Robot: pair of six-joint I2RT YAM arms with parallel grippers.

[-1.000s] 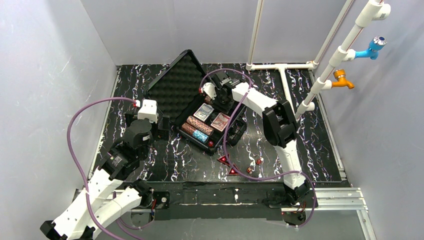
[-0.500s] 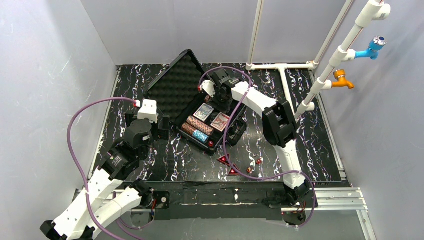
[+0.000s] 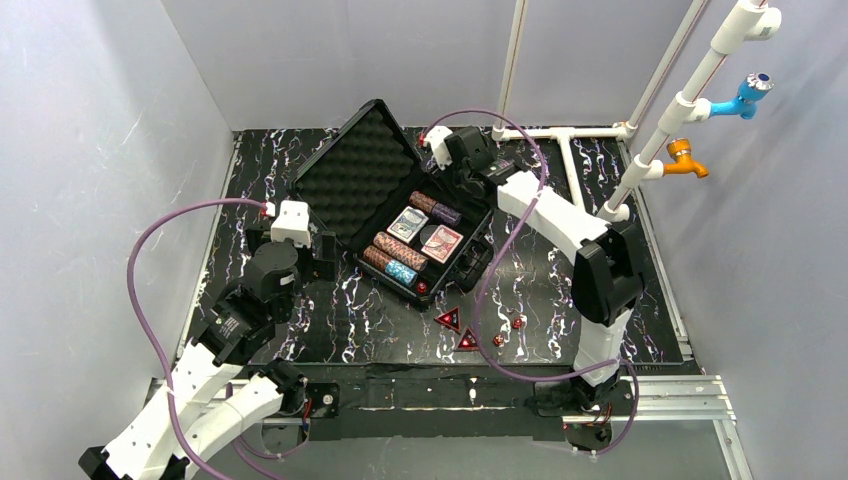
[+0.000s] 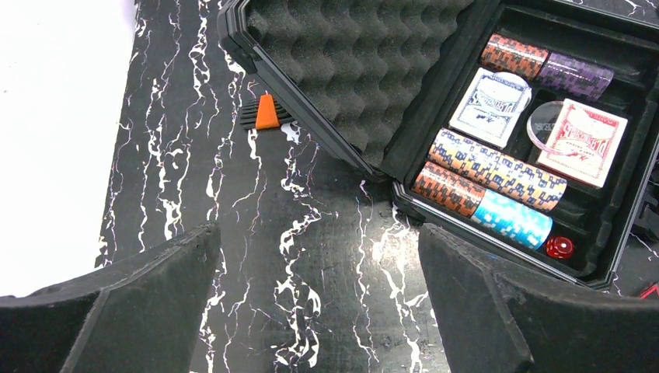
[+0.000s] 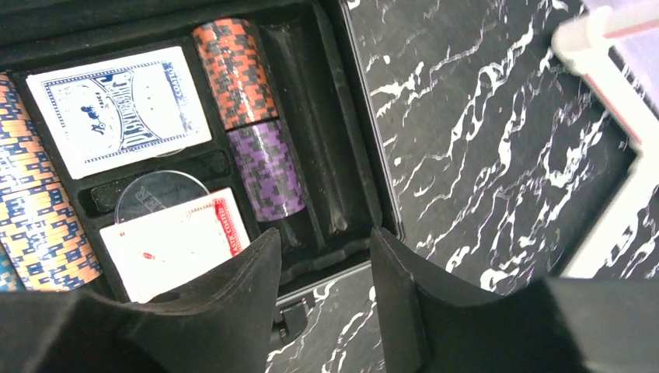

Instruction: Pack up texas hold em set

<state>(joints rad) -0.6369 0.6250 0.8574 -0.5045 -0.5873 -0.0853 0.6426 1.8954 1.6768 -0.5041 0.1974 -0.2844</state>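
Black foam-lined case (image 4: 365, 70) open, chips (image 4: 497, 167) and decks (image 4: 489, 105) inside; left and right jaws apart.

Black white-veined table (image 3: 620, 250). White pipe frame (image 3: 560, 132), far right, bearing blue fitting (image 3: 748, 95) and orange fitting (image 3: 685, 157). Grey walls (image 3: 100, 150). Small orange-and-black piece (image 4: 266, 113) on table.

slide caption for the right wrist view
Empty right fingers hover over the rim of the open case, near the orange chip roll, purple chip roll and two card decks.
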